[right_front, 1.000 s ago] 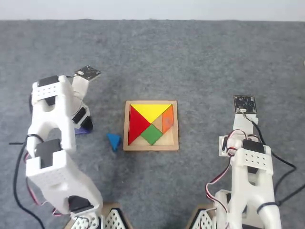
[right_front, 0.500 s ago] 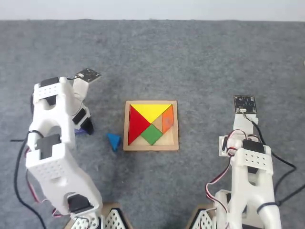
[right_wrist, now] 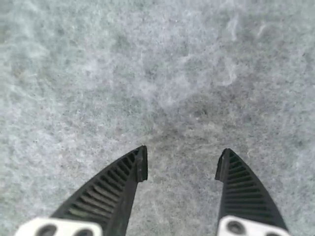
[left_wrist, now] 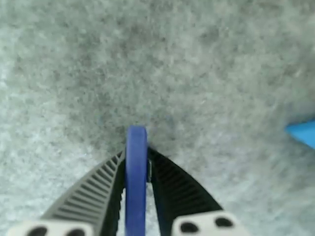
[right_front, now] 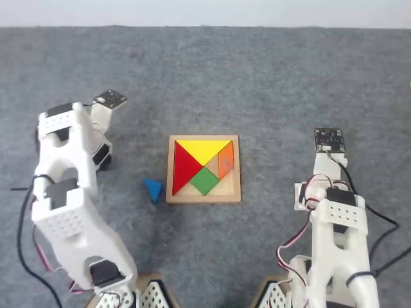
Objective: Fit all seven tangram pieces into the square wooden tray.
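The square wooden tray lies mid-table and holds a yellow triangle, a red triangle, a green square and an orange piece; its lower right corner is bare wood. A small light blue triangle lies on the mat just left of the tray, and appears as the light blue triangle in the left wrist view. My left gripper is shut on a dark blue piece, held edge-on above the mat. My right gripper stands open over bare mat.
Grey felt mat covers the whole table. The left arm stands well left of the tray, the right arm to its right. Open mat lies behind the tray.
The left arm has shifted left and away from the tray. The dark blue piece that showed beside it on the mat is now hidden under the arm. The right arm has kept still.
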### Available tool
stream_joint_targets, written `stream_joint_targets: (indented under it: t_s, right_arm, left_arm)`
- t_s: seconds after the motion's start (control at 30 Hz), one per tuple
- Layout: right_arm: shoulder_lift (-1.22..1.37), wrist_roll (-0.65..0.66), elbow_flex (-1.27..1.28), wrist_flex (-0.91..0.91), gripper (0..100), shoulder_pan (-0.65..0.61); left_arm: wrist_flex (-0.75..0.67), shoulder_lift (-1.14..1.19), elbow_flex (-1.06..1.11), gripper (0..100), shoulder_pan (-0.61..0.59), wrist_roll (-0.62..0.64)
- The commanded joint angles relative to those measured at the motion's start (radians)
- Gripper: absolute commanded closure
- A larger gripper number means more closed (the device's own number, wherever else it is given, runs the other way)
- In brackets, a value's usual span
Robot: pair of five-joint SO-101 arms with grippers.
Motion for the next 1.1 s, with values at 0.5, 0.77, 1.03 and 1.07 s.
stream_joint_targets:
  t_s: [0.5,0.77,1.03,1.07]
  right_arm:
    - [-0.008,0.005,-0.049,-0.019,75.7,-0.007]
    - [-0.008,0.002,-0.055,-0.010,75.7,0.031]
    - [-0.008,-0.043,-0.087,-0.008,75.7,0.128]
    - [-0.008,-0.044,-0.089,-0.008,75.7,0.128]
  left_arm:
    - [0.341,-0.330,-0.087,99,0.341,-0.009]
    - [0.278,-0.358,-0.050,99,0.701,0.152]
    - [0.089,-0.164,-0.061,99,0.882,0.397]
    - [0.068,-0.133,-0.071,99,0.887,0.420]
